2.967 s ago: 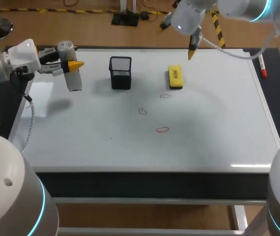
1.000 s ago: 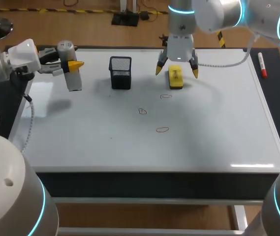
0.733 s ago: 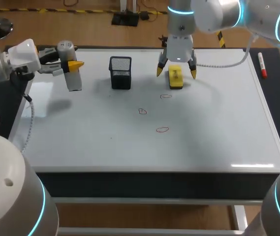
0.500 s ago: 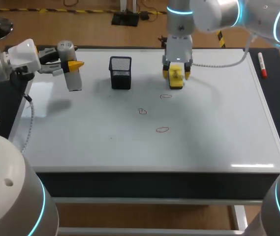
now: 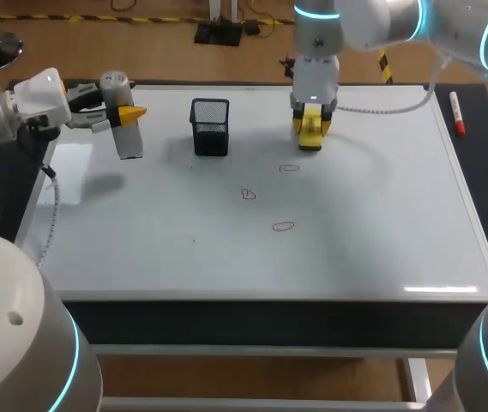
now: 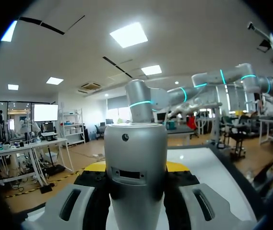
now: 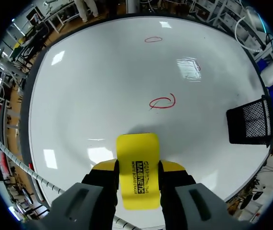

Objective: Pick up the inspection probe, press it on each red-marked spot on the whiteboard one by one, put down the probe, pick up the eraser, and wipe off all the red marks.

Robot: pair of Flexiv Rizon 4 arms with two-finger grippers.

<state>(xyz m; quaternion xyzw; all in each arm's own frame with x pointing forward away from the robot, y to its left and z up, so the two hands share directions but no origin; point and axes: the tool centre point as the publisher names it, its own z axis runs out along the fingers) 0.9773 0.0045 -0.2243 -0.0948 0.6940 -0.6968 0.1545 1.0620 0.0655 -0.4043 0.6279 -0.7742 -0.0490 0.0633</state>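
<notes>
Bright, even overhead light; white glare patches on the whiteboard (image 7: 102,96); soft shadows lie beside the mesh basket (image 5: 210,126).

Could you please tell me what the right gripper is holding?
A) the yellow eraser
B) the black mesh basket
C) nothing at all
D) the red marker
A: in the right wrist view, the right gripper has a finger pressed against each side of the yellow eraser.
</notes>
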